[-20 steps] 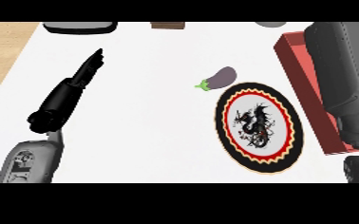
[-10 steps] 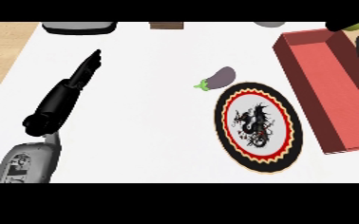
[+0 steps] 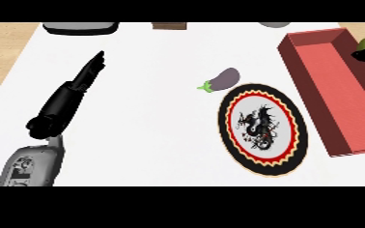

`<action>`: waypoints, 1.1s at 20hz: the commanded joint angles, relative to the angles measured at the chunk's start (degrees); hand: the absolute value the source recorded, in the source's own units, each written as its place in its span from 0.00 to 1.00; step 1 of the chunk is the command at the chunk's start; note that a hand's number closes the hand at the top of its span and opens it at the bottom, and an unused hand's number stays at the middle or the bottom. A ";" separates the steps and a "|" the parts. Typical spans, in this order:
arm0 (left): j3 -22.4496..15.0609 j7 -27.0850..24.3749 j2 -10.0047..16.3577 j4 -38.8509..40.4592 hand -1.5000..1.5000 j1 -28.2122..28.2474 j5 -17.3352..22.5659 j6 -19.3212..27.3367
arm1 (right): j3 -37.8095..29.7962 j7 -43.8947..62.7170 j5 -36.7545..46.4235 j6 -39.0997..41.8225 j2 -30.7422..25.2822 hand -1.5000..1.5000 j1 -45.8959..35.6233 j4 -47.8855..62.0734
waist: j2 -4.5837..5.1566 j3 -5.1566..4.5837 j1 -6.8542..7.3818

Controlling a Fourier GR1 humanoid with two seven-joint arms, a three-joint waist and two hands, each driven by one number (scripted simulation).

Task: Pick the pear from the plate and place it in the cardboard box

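Observation:
The round plate (image 3: 235,140) with a black dragon and a red-and-yellow rim lies right of centre, and no pear rests on it. The red open box (image 3: 322,89) stands along the right side with its inside bare. At the right edge above the box shows a small dark, greenish sliver (image 3: 358,49); I cannot tell whether it is my right hand, the pear, or both. My left hand (image 3: 78,84) lies open at the left, its fingers straight and pointing up the counter, holding nothing.
A purple eggplant (image 3: 224,78) lies just above the plate's upper left rim. At the top edge sit a dark grey object (image 3: 78,27), a brown block (image 3: 170,26) and a grey object (image 3: 274,24). The white counter ends at the left on wood (image 3: 16,43).
My right arm, which covered the box's right side a second ago, has pulled away to the right edge. The box's inside now shows. My left hand has not moved.

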 commanded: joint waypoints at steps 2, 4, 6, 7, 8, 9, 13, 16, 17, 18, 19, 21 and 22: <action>1.90 1.30 1.72 -1.92 0.50 0.44 2.01 -1.94 | -2.38 -7.00 -4.38 5.59 -1.87 0.00 3.79 3.08 | -0.13 0.02 0.13; 1.36 0.40 0.94 -0.84 0.50 0.42 0.21 -0.42 | -1.68 -10.45 -5.32 8.78 -2.52 0.00 3.01 2.15 | -0.13 -0.01 -0.09; 0.10 1.08 0.36 -0.40 0.50 -0.42 -0.24 -0.82 | -2.45 -14.81 -6.88 8.56 -3.85 0.00 2.49 1.26 | -0.09 0.01 0.01; 1.61 -2.25 1.19 3.14 0.50 0.85 0.04 -1.15 | -2.72 -15.89 -8.23 6.69 -1.12 0.00 5.84 -1.69 | -0.31 -0.05 -0.77; -0.71 1.08 -0.86 -1.94 0.50 0.96 -0.93 0.40 | -4.28 -17.74 -8.76 3.05 -2.70 0.00 3.09 -0.55 | -0.05 0.06 0.41; -0.09 -1.71 -0.16 0.02 0.50 1.89 -0.67 -0.27 | -6.54 -18.42 -10.82 -1.88 -0.33 0.00 3.81 -2.09 | -0.04 0.06 0.16; 1.27 -1.30 0.23 0.76 0.50 1.85 0.45 -0.46 | -18.96 -22.52 -22.99 -10.49 1.90 0.00 0.97 -6.77 | -0.49 0.31 -1.24; 1.67 1.08 0.60 -0.17 0.50 -0.08 0.37 -0.15 | -26.55 -23.53 -30.15 -13.50 2.10 0.00 0.96 -7.55 | -0.46 0.29 -1.47; 0.92 0.75 0.15 -0.68 0.50 -0.13 0.68 -0.74 | -27.94 -23.84 -31.58 -13.83 2.01 0.00 1.43 -7.53 | -0.37 0.19 -1.16; 0.41 0.85 0.10 -1.08 0.50 1.06 -0.61 0.03 | -30.01 -24.51 -33.40 -14.64 1.91 0.00 3.00 -7.62 | -0.39 0.17 -1.12; 2.08 1.06 0.41 -0.22 0.50 -0.05 1.60 -0.90 | -31.05 -24.20 -33.96 -15.55 0.16 0.00 3.27 -7.30 | -0.14 0.11 -0.74; 1.06 -0.62 0.58 -0.49 0.50 1.65 -0.20 -0.55 | -32.66 -27.17 -36.23 -17.07 1.49 0.00 6.43 -6.97 | -0.09 0.06 -0.34; 1.49 -2.04 0.13 1.97 0.50 0.54 0.15 -0.37 | -34.66 -28.66 -38.12 -13.59 -3.04 0.00 7.83 -6.29 | 0.08 0.08 -0.85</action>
